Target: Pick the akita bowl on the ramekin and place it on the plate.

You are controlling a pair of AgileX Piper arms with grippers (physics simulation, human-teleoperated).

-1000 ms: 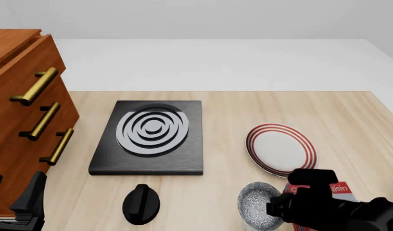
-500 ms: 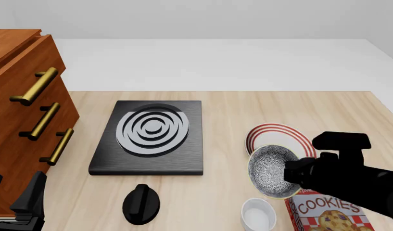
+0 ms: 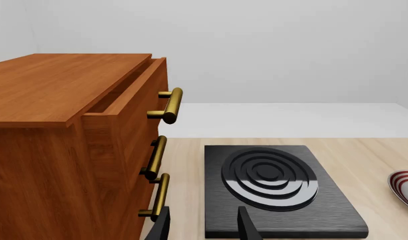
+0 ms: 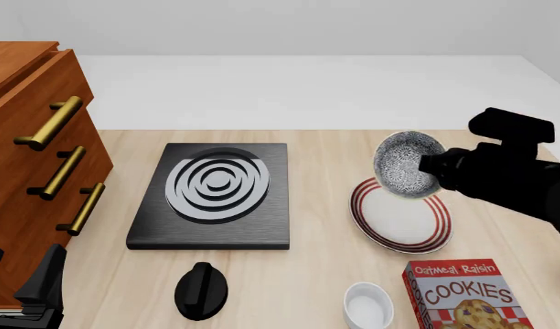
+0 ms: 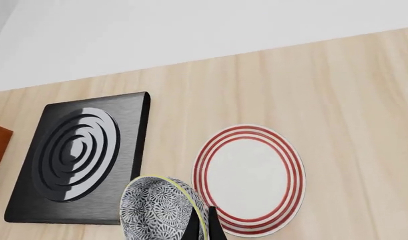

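Observation:
The akita bowl (image 4: 407, 163) is in the air above the far edge of the red-ringed plate (image 4: 400, 218), tilted with its speckled inside facing the camera. My right gripper (image 4: 430, 164) is shut on its rim. The right wrist view shows the akita bowl (image 5: 159, 210) pinched at its rim by the right gripper (image 5: 202, 226), with the plate (image 5: 249, 179) on the table beyond. The white ramekin (image 4: 367, 306) stands bare near the front edge. My left gripper (image 4: 24, 288) rests open at the front left, and in its wrist view the left gripper (image 3: 202, 227) holds nothing.
A black stove (image 4: 214, 195) with grey rings lies left of the plate, a black knob (image 4: 200, 290) in front of it. A wooden drawer cabinet (image 4: 33, 171) fills the left side. A cookie box (image 4: 465, 293) lies at the front right beside the ramekin.
My right gripper has lifted the akita bowl off the ramekin and carried it up and away, from the front edge to above the plate. The left arm has not moved.

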